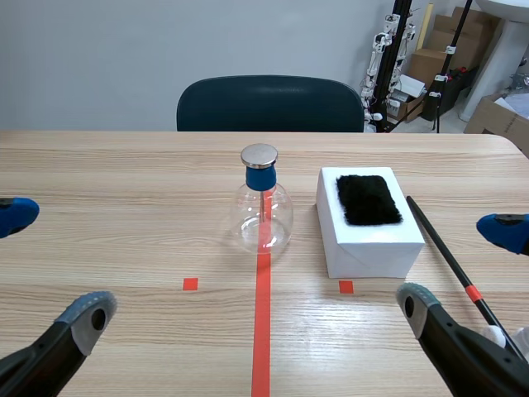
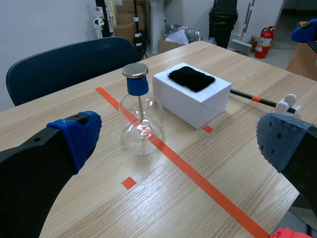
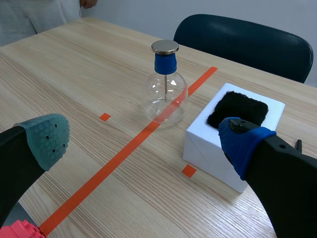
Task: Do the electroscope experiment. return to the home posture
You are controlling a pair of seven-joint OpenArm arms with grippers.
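Wooden table was centred on the electroscope, stood upright on the tape line, with fur laid on a white box and a rod just beside. The left gripper and right gripper were held wide open and empty, well apart from it, apparently at home posture.

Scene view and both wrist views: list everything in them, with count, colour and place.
table: one, light wood, under everything
electroscope flask: one, clear glass with blue stopper and metal disc, upright on the centre tape line
white box: one, white, beside the flask on the right arm's side
fur cloth: one, black, on top of the box
rod: one, black with orange band, flat on the table beside the box
chair: one, dark blue, behind the far edge
cardboard boxes: several, brown, beyond the table
left gripper: one, black, open, empty
right gripper: one, black, open, empty
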